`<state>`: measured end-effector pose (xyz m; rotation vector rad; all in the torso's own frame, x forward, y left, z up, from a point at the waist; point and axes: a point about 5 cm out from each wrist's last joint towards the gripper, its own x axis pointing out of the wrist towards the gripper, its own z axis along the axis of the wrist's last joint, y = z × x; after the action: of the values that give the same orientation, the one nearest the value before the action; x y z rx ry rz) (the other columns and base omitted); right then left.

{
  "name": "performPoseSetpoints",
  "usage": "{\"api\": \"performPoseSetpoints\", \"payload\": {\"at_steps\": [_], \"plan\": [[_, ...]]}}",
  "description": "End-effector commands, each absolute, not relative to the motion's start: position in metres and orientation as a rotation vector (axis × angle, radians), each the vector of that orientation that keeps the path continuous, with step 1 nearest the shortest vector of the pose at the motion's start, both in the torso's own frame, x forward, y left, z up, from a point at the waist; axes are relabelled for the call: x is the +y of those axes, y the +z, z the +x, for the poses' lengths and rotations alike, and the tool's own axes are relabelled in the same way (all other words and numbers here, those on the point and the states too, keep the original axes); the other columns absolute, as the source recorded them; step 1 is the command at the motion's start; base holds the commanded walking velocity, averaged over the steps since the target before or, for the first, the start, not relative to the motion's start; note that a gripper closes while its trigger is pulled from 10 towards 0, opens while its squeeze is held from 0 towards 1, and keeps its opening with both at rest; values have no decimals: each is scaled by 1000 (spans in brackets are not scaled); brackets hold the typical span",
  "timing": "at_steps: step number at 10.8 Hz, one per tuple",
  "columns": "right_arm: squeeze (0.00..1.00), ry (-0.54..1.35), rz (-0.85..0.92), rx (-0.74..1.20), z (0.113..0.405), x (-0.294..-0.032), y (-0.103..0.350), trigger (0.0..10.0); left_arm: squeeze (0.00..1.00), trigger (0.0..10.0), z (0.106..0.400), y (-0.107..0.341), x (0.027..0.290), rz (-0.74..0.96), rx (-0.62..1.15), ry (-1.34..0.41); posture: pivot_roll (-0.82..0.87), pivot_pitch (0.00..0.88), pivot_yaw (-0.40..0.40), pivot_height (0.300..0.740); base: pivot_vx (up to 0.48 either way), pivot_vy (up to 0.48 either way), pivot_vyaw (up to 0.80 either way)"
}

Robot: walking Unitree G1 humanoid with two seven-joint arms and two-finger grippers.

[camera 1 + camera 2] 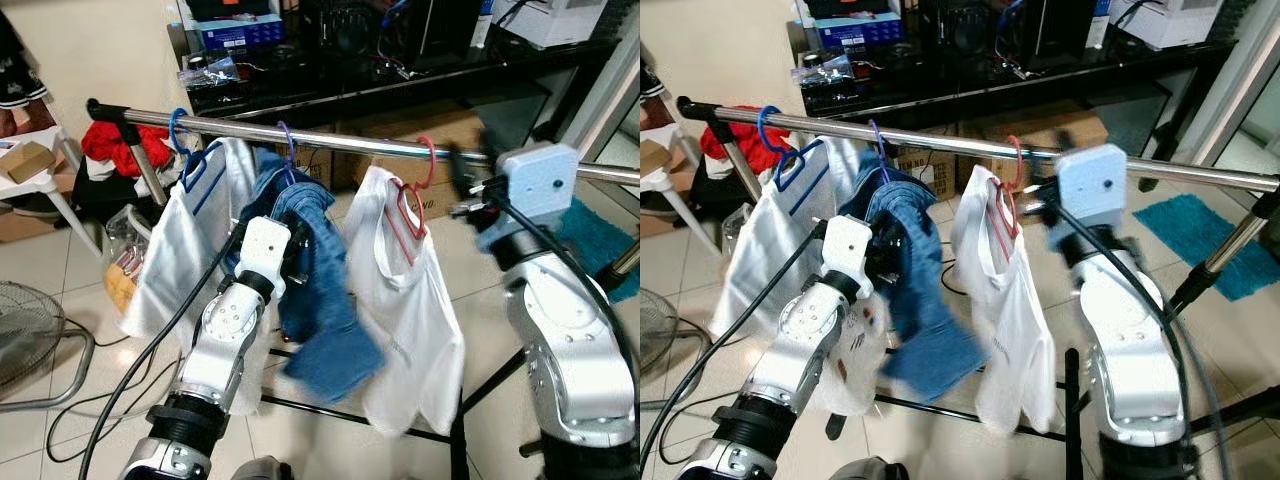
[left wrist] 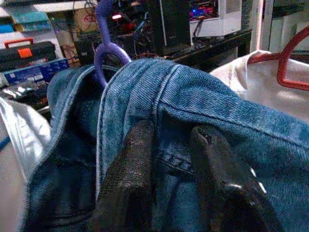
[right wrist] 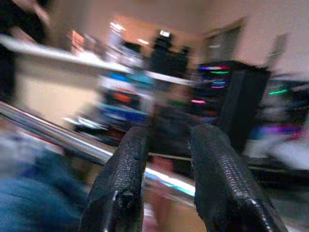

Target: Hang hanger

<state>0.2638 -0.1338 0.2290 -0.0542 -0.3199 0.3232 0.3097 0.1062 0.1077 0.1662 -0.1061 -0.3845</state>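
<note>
Purple hanger [image 1: 286, 140] with the jeans [image 1: 312, 290] is hooked over the rail [image 1: 340, 143], left claw [image 2: 169, 159] slightly parted against the denim, right claw [image 3: 166, 159] open and empty near the rail, so a snagged pull-back could unhook it.

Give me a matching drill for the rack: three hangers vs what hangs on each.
Hangers:
1. blue hanger
2. purple hanger
3. red hanger

Garments:
A. denim jeans, by the left gripper
B. white shirt, nearest the right gripper
C. white garment at the rail's left end

Pairs: 1-C, 2-A, 3-B
</note>
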Motion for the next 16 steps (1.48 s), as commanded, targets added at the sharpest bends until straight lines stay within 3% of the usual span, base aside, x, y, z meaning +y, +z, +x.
{"api": "performPoseSetpoints", "payload": {"at_steps": [1,3,9,11,16], "plan": [[0,415,14,-313,261,-126,231,10000,0,10000,312,108,107,183,-111,-382,-43,0,37,736,0,0,0],[0,655,2,-220,248,-101,215,10000,0,10000,313,106,108,181,-99,-376,-33,0,32,736,0,0,0],[0,642,-102,-71,282,-73,178,10000,0,10000,303,104,114,181,-142,-341,7,0,23,736,0,0,0],[0,587,-105,-21,295,-75,160,10000,0,10000,298,104,124,177,-172,-292,7,0,23,736,0,0,0],[0,368,-127,27,305,-107,129,10000,0,10000,281,99,139,145,-182,-247,22,0,26,736,0,96,0]]}}
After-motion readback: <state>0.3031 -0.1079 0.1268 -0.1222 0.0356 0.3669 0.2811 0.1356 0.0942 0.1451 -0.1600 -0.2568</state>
